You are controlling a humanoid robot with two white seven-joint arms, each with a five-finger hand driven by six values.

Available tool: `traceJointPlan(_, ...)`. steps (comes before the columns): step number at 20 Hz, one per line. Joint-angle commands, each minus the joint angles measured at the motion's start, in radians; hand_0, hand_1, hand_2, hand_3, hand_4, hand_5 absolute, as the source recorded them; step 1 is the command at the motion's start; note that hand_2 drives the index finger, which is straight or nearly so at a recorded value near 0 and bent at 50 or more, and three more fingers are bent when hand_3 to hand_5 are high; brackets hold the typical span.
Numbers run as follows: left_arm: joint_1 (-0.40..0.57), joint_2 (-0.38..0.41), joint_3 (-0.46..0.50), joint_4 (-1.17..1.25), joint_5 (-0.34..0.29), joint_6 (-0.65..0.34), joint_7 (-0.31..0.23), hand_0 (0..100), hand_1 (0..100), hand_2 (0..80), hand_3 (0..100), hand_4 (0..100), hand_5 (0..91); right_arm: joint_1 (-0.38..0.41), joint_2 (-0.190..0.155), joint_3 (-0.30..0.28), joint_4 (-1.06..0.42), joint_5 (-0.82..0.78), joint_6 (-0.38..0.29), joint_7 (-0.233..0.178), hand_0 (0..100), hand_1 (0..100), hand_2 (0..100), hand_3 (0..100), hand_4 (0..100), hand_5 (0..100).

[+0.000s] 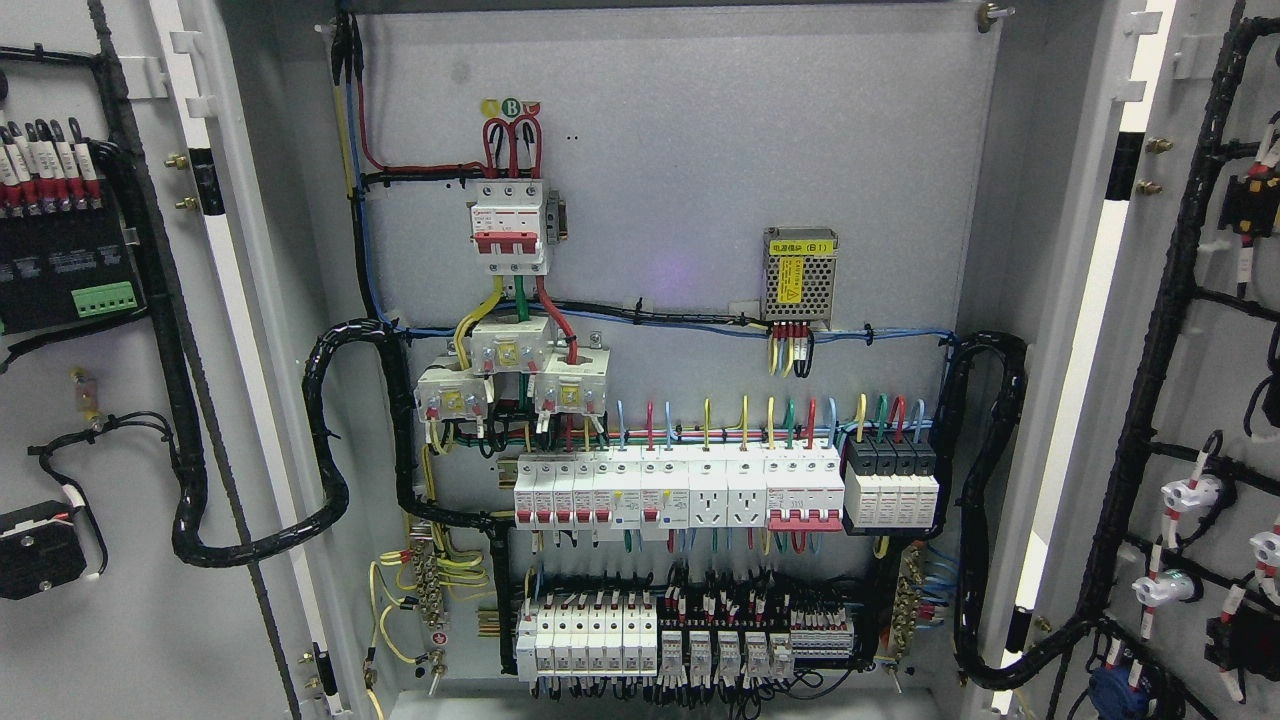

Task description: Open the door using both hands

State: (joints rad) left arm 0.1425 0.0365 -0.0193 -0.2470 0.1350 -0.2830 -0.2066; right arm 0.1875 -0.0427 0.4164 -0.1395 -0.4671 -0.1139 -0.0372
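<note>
An electrical cabinet fills the head view with both doors swung wide open. The left door point(130, 420) shows its inner face with black wiring looms and a black module at the picture's left. The right door point(1190, 400) stands open at the picture's right, with cables and small white indicator parts on its inner face. Between them the grey back panel point(680, 130) is fully exposed. Neither of my hands or arms shows anywhere in this view.
On the panel sit a red-and-white main breaker point(510, 225), a small metal power supply point(800, 275), a row of white breakers point(680, 490) and lower terminal blocks point(690, 640). Thick black cable looms point(330, 450) run from the doors into the cabinet.
</note>
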Motion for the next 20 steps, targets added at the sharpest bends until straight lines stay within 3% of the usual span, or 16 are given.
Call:
traceJointPlan(1, -0.031, -0.053, -0.007, 0.216, -0.015, 0.071, 0.006, 0, 0, 0.0, 0, 3, 0.0, -0.003, 0.037, -0.008, 0.051, 0.071, 0.020, -0.006, 0, 0, 0, 0, 0, 0)
traceJointPlan(20, -0.043, -0.069, 0.012, 0.296, -0.054, 0.128, 0.012, 0, 0, 0.0, 0, 3, 0.0, -0.010, 0.037, -0.019, 0.046, 0.091, 0.036, -0.003, 0, 0, 0, 0, 0, 0)
